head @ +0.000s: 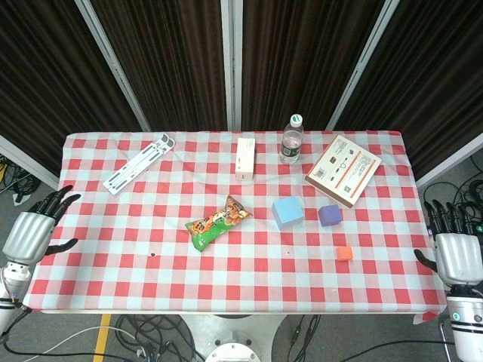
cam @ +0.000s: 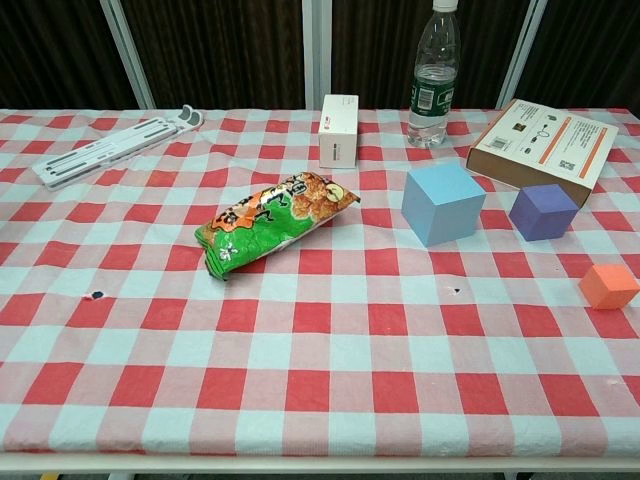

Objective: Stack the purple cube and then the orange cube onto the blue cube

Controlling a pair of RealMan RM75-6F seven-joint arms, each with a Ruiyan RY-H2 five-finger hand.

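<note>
A light blue cube [head: 287,212] [cam: 443,203] rests on the checked cloth right of centre. Just to its right sits a smaller purple cube [head: 330,216] [cam: 543,212]. A small orange cube [head: 344,253] [cam: 609,285] lies nearer the front, right of the purple one. All three stand apart on the table. My left hand [head: 36,226] hangs beside the table's left edge, fingers spread, holding nothing. My right hand [head: 455,247] hangs off the right edge, fingers apart and empty. The chest view shows neither hand.
A snack bag [head: 218,222] [cam: 272,221] lies mid-table. Along the back are a white folded stand [head: 139,163] [cam: 110,150], a small white box [head: 245,157] [cam: 339,131], a water bottle [head: 292,139] [cam: 434,72] and a flat cardboard box [head: 343,170] [cam: 545,147].
</note>
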